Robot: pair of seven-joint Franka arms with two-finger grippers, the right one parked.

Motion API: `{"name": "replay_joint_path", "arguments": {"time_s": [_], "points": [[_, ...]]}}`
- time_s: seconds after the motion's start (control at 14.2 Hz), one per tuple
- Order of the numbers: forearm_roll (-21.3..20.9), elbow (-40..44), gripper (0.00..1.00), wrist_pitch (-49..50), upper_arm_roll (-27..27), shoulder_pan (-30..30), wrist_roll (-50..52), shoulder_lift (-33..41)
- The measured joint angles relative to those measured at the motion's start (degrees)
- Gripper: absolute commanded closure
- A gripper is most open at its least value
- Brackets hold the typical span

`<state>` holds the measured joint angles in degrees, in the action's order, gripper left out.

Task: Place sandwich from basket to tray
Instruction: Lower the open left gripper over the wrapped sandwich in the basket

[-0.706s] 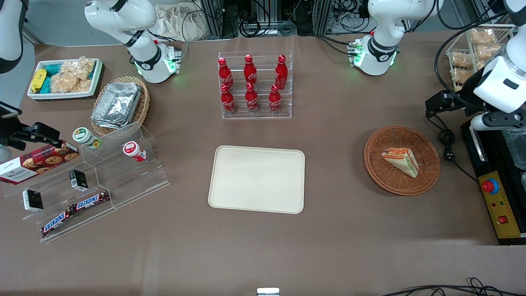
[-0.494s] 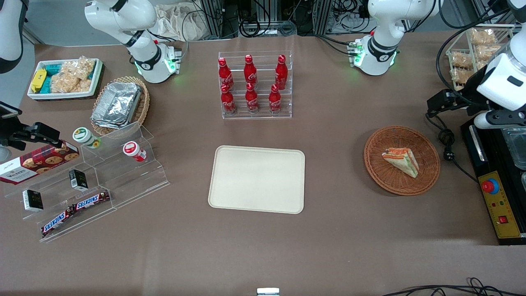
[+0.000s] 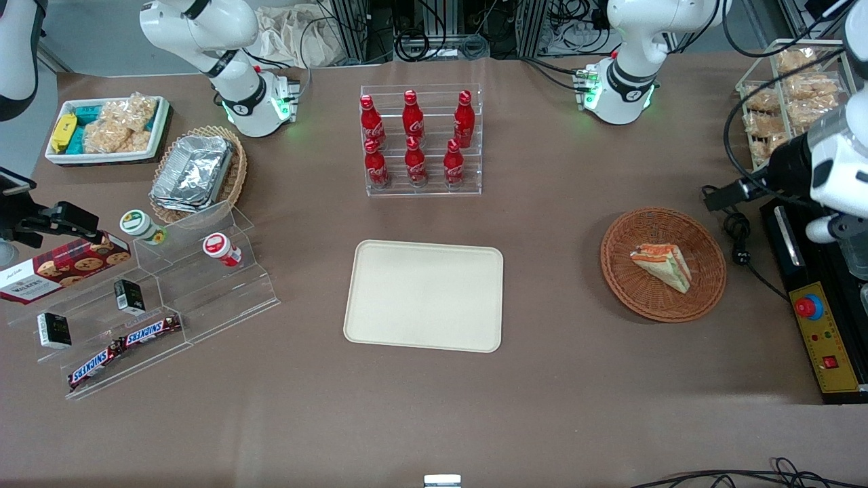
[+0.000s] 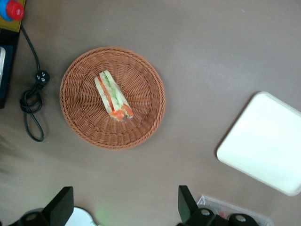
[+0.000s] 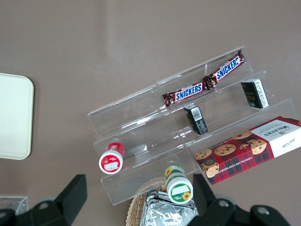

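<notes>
The sandwich (image 3: pixel 661 266), a pale wedge with orange, red and green layers, lies in the reddish-brown wicker basket (image 3: pixel 705 234). The cream tray (image 3: pixel 424 296) sits bare at mid-table, a hand's width from the basket toward the parked arm's end. My left arm (image 3: pixel 831 169) hangs high over the table's edge, off to the side of the basket. In the left wrist view my gripper (image 4: pixel 124 207) is open and holds nothing. It is well above the table and apart from the sandwich (image 4: pixel 114 95), the basket (image 4: pixel 80 117) and the tray (image 4: pixel 263 141).
A black control box with a red button (image 3: pixel 824 325) and a coiled cable (image 3: pixel 739 230) lie beside the basket. A wire rack of snack packets (image 3: pixel 793 88) stands under the arm. A clear rack of red bottles (image 3: pixel 420 139) is farther from the camera than the tray.
My left arm's wrist has come down a little. The sandwich, basket and tray have not moved.
</notes>
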<state>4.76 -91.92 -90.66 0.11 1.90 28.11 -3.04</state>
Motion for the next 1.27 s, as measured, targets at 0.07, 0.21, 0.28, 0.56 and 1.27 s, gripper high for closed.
{"name": "replay_joint_path", "arguments": {"time_s": [0.07, 0.21, 0.28, 0.56, 1.27], "points": [[0.10, -3.56, 0.00, -4.14, 0.27, -0.69, 1.94, 0.21], [0.11, -11.99, 0.00, -13.16, 0.33, -1.34, 6.82, 0.78], [0.11, -16.06, 0.00, -17.07, 0.31, -1.33, 9.60, 0.89], [0.10, -30.26, 0.00, -32.44, 0.20, -1.29, 18.19, -0.27], [-8.72, -34.52, 0.12, -43.81, 0.13, -1.21, 34.16, -11.74]]}}
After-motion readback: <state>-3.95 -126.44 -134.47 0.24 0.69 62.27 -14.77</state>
